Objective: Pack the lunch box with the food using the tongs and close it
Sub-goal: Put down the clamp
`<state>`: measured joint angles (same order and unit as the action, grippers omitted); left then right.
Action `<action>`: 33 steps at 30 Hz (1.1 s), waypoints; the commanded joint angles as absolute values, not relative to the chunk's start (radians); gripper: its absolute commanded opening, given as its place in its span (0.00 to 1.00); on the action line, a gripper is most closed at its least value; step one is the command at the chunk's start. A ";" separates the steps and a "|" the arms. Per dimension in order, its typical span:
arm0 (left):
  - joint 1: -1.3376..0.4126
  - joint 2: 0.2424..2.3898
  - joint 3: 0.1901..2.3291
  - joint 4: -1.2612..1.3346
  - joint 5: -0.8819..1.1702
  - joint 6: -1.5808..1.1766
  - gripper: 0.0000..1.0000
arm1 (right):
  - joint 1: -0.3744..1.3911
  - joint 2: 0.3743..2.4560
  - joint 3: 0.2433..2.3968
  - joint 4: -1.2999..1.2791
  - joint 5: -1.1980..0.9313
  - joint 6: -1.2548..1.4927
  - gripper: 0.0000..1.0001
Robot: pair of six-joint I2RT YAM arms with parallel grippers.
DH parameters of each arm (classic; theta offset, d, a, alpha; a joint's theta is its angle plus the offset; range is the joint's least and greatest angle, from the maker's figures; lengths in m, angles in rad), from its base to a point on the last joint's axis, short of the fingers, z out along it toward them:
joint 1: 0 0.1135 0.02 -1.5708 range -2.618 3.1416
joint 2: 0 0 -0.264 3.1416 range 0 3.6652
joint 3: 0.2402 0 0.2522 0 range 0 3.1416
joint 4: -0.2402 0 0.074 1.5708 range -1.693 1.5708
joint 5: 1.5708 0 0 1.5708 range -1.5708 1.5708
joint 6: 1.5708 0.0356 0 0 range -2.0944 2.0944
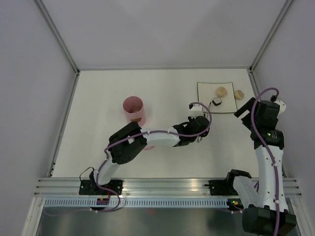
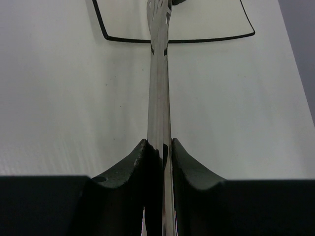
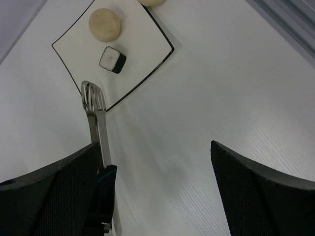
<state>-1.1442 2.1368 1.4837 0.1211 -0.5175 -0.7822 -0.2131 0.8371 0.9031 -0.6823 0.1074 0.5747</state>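
The pink lunch box [image 1: 133, 109] stands open at mid-table, and a sliver of pink [image 1: 149, 146] shows under my left forearm. My left gripper [image 1: 199, 130] [image 2: 158, 142] is shut on the silver tongs [image 2: 159, 73]. The tongs' arms are pressed together, and their tips [image 3: 93, 100] reach the near edge of the white plate [image 1: 206, 91] [image 3: 138, 44]. The food lies there: a white-and-black cube [image 1: 216, 102] [image 3: 112, 59], a beige ball [image 1: 221, 91] [image 3: 105, 23], and another ball [image 1: 239, 94] at the plate's right edge. My right gripper [image 1: 247, 111] [image 3: 152, 157] hangs open and holds nothing, right of the plate.
Metal frame posts and side walls bound the table on the left, right and back. The aluminium rail with both arm bases [image 1: 167, 187] runs along the near edge. A purple cable [image 1: 204, 110] loops over my left wrist.
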 commanded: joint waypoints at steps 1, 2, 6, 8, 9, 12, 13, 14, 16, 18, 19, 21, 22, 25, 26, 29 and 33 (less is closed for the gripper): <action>-1.147 2.187 1.568 0.141 -0.545 -0.906 0.30 | -0.210 0.845 0.939 -0.715 0.074 0.561 0.98; -1.147 2.197 1.574 0.132 -0.549 -0.929 0.30 | -0.209 0.847 0.939 -0.712 0.061 0.560 0.98; -1.147 2.232 1.597 0.135 -0.571 -0.939 0.30 | -0.204 0.856 0.934 -0.707 0.031 0.563 0.98; -1.147 2.252 1.612 0.133 -0.572 -0.942 0.31 | -0.201 0.854 0.933 -0.706 0.032 0.557 0.98; -1.147 2.258 1.615 0.133 -0.568 -0.945 0.31 | -0.198 0.857 0.928 -0.703 0.037 0.554 0.98; -1.146 2.281 1.621 0.133 -0.537 -0.966 0.39 | -0.193 0.862 0.925 -0.695 0.034 0.549 0.98; -1.147 2.286 1.624 0.133 -0.522 -0.968 0.43 | -0.192 0.864 0.923 -0.692 0.032 0.549 0.98; -1.147 2.292 1.628 0.130 -0.519 -0.969 0.44 | -0.192 0.864 0.922 -0.690 0.031 0.546 0.98; -1.147 2.299 1.631 0.121 -0.526 -0.974 0.47 | -0.192 0.870 0.914 -0.678 0.022 0.542 0.98; -1.147 2.304 1.632 0.117 -0.534 -0.977 0.48 | -0.192 0.877 0.907 -0.672 0.017 0.538 0.98; -1.147 2.304 1.634 0.114 -0.537 -0.982 0.50 | -0.192 0.880 0.905 -0.669 0.014 0.538 0.98; -1.146 2.310 1.637 0.110 -0.537 -0.985 0.52 | -0.192 0.887 0.897 -0.661 0.005 0.535 0.98; -1.147 2.312 1.637 0.109 -0.535 -0.989 0.52 | -0.192 0.888 0.897 -0.658 0.005 0.535 0.98; -1.147 2.316 1.644 0.112 -0.531 -0.970 0.55 | -0.192 0.893 0.891 -0.652 0.005 0.526 0.98; -1.147 2.318 1.647 0.115 -0.529 -0.959 0.56 | -0.192 0.893 0.891 -0.649 0.003 0.522 0.98; -1.147 2.316 1.655 0.147 -0.508 -0.901 0.64 | -0.192 0.891 0.884 -0.646 0.005 0.515 0.98; -1.147 2.318 1.669 0.156 -0.473 -0.859 0.70 | -0.192 0.893 0.877 -0.646 0.005 0.515 0.98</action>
